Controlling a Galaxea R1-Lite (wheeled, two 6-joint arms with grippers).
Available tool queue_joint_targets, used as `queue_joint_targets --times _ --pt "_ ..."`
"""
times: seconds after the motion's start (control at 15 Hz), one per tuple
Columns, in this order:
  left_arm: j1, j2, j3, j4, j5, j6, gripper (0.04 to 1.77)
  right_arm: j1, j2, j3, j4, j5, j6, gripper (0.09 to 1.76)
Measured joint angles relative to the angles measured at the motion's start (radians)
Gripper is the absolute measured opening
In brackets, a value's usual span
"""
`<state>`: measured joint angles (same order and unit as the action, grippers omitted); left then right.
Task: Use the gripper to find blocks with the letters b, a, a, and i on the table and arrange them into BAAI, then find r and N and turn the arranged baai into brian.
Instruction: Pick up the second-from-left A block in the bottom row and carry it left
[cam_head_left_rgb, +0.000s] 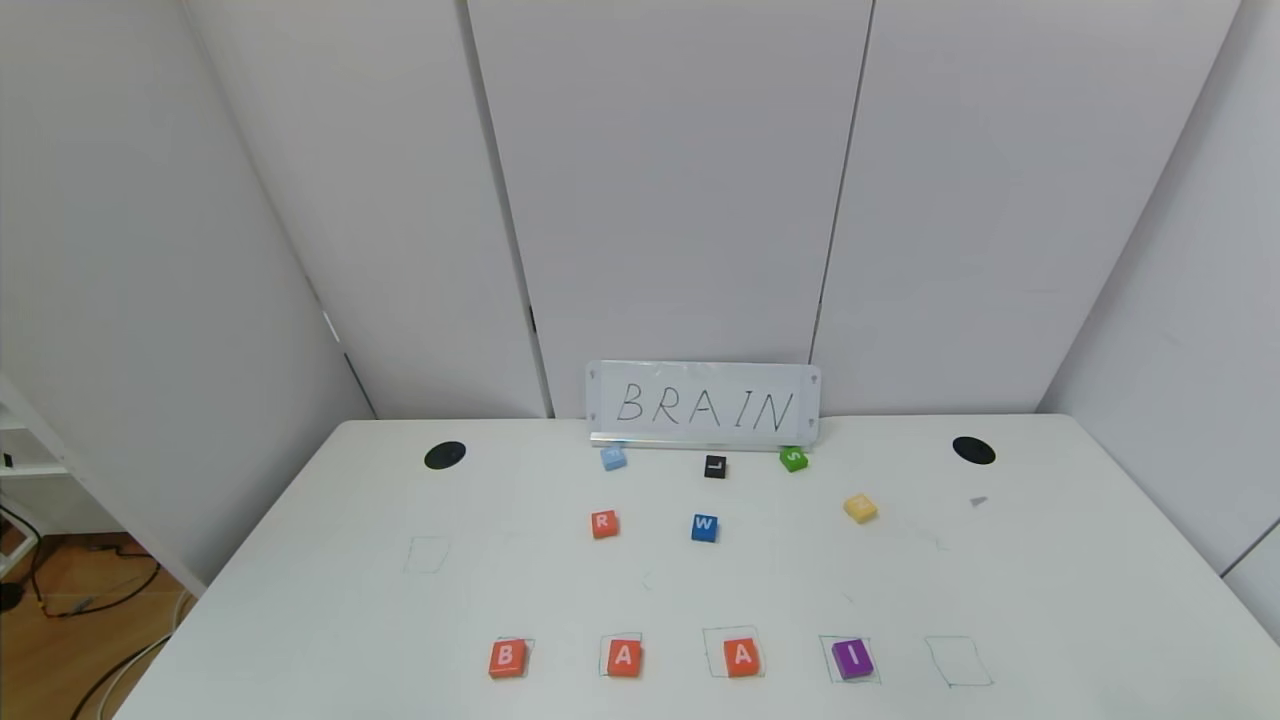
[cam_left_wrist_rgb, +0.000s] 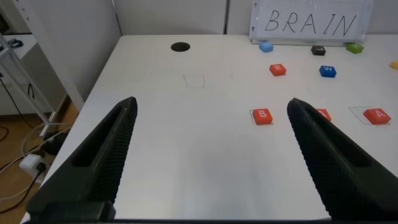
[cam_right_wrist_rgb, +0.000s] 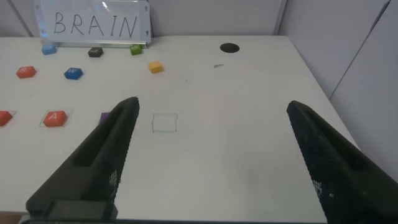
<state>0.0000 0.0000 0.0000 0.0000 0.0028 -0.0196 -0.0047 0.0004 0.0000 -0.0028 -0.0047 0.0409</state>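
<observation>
On the white table (cam_head_left_rgb: 300, 600) a front row reads B (cam_head_left_rgb: 507, 658), A (cam_head_left_rgb: 624, 657), A (cam_head_left_rgb: 742, 657), I (cam_head_left_rgb: 852, 659), each tile on a pen-drawn square. The orange-red R tile (cam_head_left_rgb: 604, 523) lies mid-table and the yellow N tile (cam_head_left_rgb: 860, 508) to the right of it. Neither arm shows in the head view. My left gripper (cam_left_wrist_rgb: 211, 109) is open and empty, back from the table's left front, with the B tile (cam_left_wrist_rgb: 262, 116) ahead. My right gripper (cam_right_wrist_rgb: 212, 109) is open and empty over the right front, the N tile (cam_right_wrist_rgb: 155, 66) far ahead.
A "BRAIN" sign (cam_head_left_rgb: 703, 405) stands at the back. By it lie a light blue tile (cam_head_left_rgb: 613, 458), a black L tile (cam_head_left_rgb: 715, 466) and a green S tile (cam_head_left_rgb: 793, 459). A blue W tile (cam_head_left_rgb: 704, 527) lies beside R. An empty drawn square (cam_head_left_rgb: 958, 661) sits right of I, another (cam_head_left_rgb: 427, 554) at left.
</observation>
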Motion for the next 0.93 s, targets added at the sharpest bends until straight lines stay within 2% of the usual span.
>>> queue_joint_targets --times 0.93 --pt "0.0 0.0 0.0 0.0 0.0 0.011 1.72 -0.001 0.0 0.0 -0.001 0.0 0.002 1.71"
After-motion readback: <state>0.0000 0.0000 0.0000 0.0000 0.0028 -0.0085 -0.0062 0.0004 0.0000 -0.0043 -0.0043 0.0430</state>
